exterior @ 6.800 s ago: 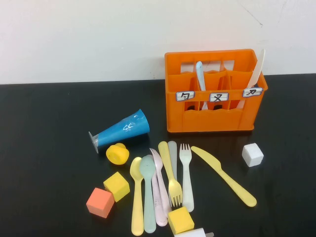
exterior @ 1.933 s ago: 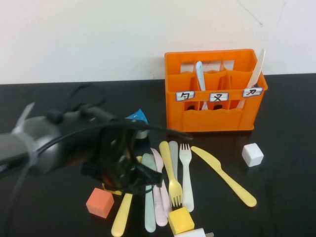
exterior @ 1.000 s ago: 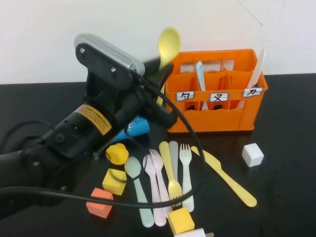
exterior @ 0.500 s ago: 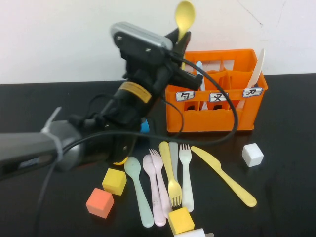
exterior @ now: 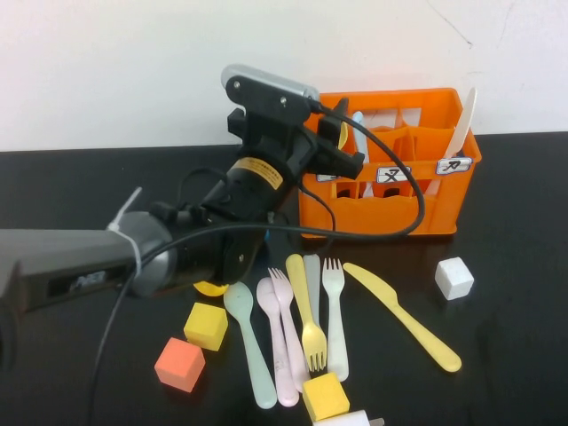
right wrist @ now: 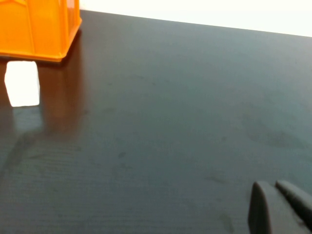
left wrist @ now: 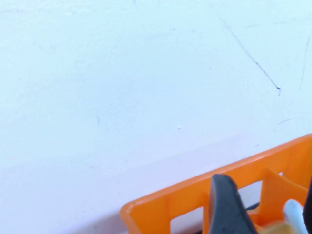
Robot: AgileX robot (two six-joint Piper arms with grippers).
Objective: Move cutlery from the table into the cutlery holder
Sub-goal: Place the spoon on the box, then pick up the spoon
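Note:
My left gripper (exterior: 342,138) is over the left compartment of the orange cutlery holder (exterior: 390,213), part open, letting go of a yellow spoon (exterior: 343,132) whose bowl shows between the fingers. In the left wrist view the gripper (left wrist: 265,195) hangs just above the holder's rim (left wrist: 161,204). A pale blue spoon (exterior: 358,124) and a white knife (exterior: 461,124) stand in the holder. On the table (exterior: 524,222) lie a pale green spoon (exterior: 248,342), a pink fork (exterior: 282,342), a yellow fork (exterior: 306,315), a white fork (exterior: 335,311) and a yellow knife (exterior: 404,317). My right gripper (right wrist: 275,187) is shut and empty, low over bare table.
A white cube (exterior: 453,278) lies right of the cutlery, also in the right wrist view (right wrist: 22,83). Two yellow cubes (exterior: 206,326) (exterior: 324,396) and an orange cube (exterior: 179,364) lie near the front. The left arm hides most of the blue cone.
My left gripper took the yellow spoon off the table, carried it up and right, and is letting it go over the holder's left compartment.

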